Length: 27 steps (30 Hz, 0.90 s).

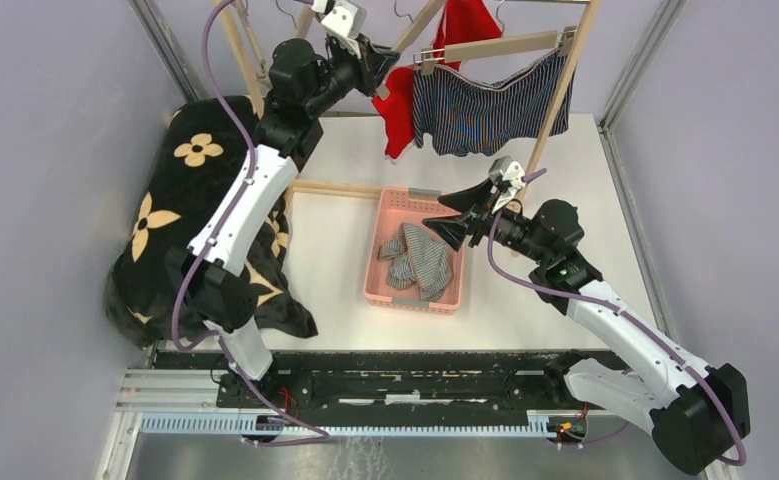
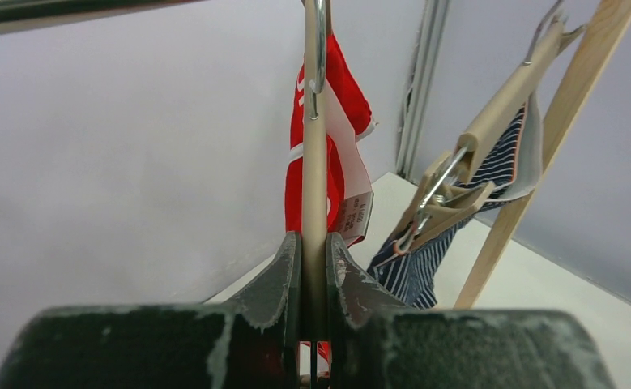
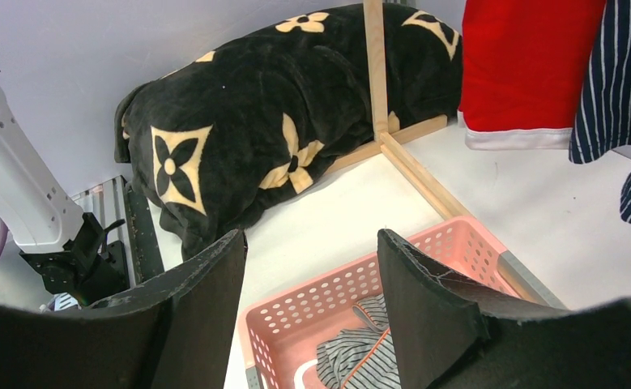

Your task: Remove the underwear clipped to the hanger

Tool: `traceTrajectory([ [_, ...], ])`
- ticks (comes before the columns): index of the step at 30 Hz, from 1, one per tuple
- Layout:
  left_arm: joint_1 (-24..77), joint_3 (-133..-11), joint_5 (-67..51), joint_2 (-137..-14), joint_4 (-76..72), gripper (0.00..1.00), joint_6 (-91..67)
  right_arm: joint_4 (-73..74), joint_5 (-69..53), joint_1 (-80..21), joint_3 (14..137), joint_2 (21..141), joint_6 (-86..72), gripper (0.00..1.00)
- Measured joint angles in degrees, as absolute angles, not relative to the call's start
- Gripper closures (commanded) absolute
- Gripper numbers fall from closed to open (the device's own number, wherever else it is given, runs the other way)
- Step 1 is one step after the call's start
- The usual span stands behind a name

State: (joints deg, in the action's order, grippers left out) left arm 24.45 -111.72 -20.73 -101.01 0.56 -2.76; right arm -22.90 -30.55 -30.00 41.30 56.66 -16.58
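**Near field.** At the low centre of the top view, the pink basket (image 1: 410, 303) holds the grey-and-white striped briefs (image 1: 420, 262), lying loose and off any hanger. I judge that item done. By the basket's upper right corner the right gripper (image 1: 445, 218) hovers with its fingers well apart and nothing held (the right wrist view shows only air between them, with the basket below). The black blanket (image 1: 180, 215) lies at the left and is not involved.

**Middle field.** At upper centre, the red briefs (image 1: 398, 110) hang from a wooden hanger (image 2: 314, 162). Just beside them on the right, the dark blue boxers (image 1: 490, 110) are clipped to a second hanger (image 1: 490, 46). Both hangers hang on the wooden rack (image 1: 555, 100).

**Far field.** The left gripper (image 2: 313, 243) is clamped together on the wooden hanger, which the left wrist view shows edge-on with the red cloth directly behind it. I cannot tell whether the pads bear on a clip lever or on the bare bar.

**Step in hand, by my judgement:** freeing the red briefs.
- I would hold the squeeze square to the hanger so it does not twist on its hook.
- I would confirm that the pads bear on the clip.
- I would bring the right gripper up under the red hem before release, so the cloth goes to the basket and not the table.
- The risk is the hanger swinging into the boxers' hanger.
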Motion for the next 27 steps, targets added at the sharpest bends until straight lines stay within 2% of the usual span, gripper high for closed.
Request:
traceTrajectory([
  [14,24.1,-97.3,-9.3,-90.1,-8.6,0.97,-2.0,-23.1,-30.6,-30.0,41.1,57.6,-16.6,0.31],
  [27,23.7,-86.5,-5.5,-80.0,-10.9,0.97,1.2,-23.3,-30.6,-30.0,41.1,58.5,-16.6,0.31],
])
